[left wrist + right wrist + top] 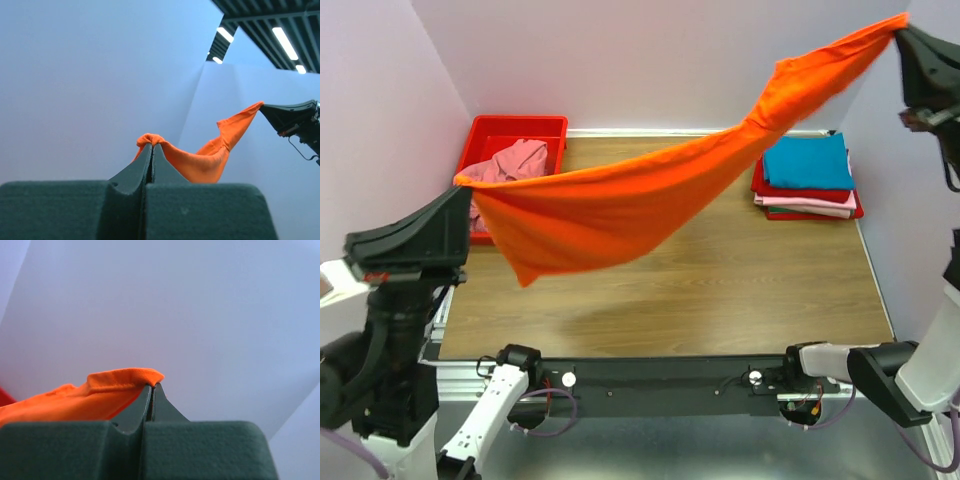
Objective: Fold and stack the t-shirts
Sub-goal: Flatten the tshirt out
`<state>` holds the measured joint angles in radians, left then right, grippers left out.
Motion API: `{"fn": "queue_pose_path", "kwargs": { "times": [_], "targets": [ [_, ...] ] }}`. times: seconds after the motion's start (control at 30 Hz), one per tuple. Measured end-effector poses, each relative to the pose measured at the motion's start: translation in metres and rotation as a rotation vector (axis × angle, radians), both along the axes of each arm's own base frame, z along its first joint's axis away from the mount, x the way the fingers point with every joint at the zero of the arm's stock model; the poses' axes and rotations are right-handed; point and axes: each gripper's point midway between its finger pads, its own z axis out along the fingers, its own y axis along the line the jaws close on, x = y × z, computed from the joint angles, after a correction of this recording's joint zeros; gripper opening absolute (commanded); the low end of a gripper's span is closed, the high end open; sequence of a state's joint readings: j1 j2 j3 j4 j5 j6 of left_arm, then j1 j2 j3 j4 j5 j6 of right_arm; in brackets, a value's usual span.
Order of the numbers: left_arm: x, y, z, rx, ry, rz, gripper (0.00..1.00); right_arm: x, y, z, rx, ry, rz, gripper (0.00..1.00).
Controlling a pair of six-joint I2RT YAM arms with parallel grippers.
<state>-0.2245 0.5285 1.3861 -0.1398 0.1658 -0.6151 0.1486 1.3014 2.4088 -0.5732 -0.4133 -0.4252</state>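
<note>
A bright orange t-shirt [650,195] hangs stretched in the air between both grippers, high above the table. My left gripper [460,182] is shut on its left corner, the cloth bunched at the tips [150,140]. My right gripper [900,32] is shut on its right corner [125,377] at the upper right. The shirt twists near the middle right and its lower edge sags over the table. A dusty pink t-shirt [512,162] lies crumpled in the red bin. A folded stack [808,178] of teal, red and pale pink shirts sits at the far right.
The red plastic bin [495,132] stands at the back left corner of the wooden table [720,290]. Pale walls close in the back and both sides. The arm bases and a black rail run along the near edge.
</note>
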Motion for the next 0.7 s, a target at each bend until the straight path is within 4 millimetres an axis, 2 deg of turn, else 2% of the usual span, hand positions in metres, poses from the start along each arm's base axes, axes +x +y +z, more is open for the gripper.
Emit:
{"fn": "queue_pose_path", "kwargs": {
  "times": [0.1,0.17,0.23,0.33,0.43,0.47,0.53,0.57,0.63,0.67,0.7],
  "targets": [
    [-0.032,0.004,0.026,-0.003,-0.086,0.005,0.0,-0.029,-0.004,0.022,0.018,-0.081,0.003,0.0],
    [-0.048,0.005,0.038,0.003,-0.132,0.019,0.0,-0.041,-0.006,0.029,0.023,-0.116,0.002,0.0],
    [-0.06,0.004,0.045,0.016,-0.173,0.03,0.0,-0.044,-0.007,0.032,0.025,-0.128,0.002,0.0],
    [-0.051,0.002,0.035,0.028,-0.157,0.042,0.0,-0.031,-0.004,0.026,0.025,-0.106,0.004,0.0],
    [-0.014,0.0,-0.001,0.041,-0.05,0.05,0.0,0.01,0.003,0.005,0.026,-0.019,0.014,0.0],
    [0.006,-0.001,-0.02,0.047,0.011,0.055,0.0,0.024,0.005,-0.003,0.026,0.011,0.019,0.0],
    [0.04,-0.001,-0.058,0.052,0.119,0.072,0.0,0.07,0.015,-0.029,0.021,0.102,0.034,0.0],
    [0.059,0.0,-0.082,0.051,0.18,0.085,0.0,0.095,0.02,-0.046,0.018,0.156,0.045,0.0],
    [0.098,0.003,-0.144,0.056,0.341,0.115,0.0,0.153,0.033,-0.091,0.009,0.287,0.068,0.0],
    [0.11,0.005,-0.167,0.056,0.396,0.129,0.0,0.176,0.038,-0.113,0.004,0.341,0.076,0.0],
    [0.128,0.008,-0.205,0.056,0.485,0.155,0.0,0.216,0.049,-0.157,-0.009,0.447,0.093,0.0]
  ]
}}
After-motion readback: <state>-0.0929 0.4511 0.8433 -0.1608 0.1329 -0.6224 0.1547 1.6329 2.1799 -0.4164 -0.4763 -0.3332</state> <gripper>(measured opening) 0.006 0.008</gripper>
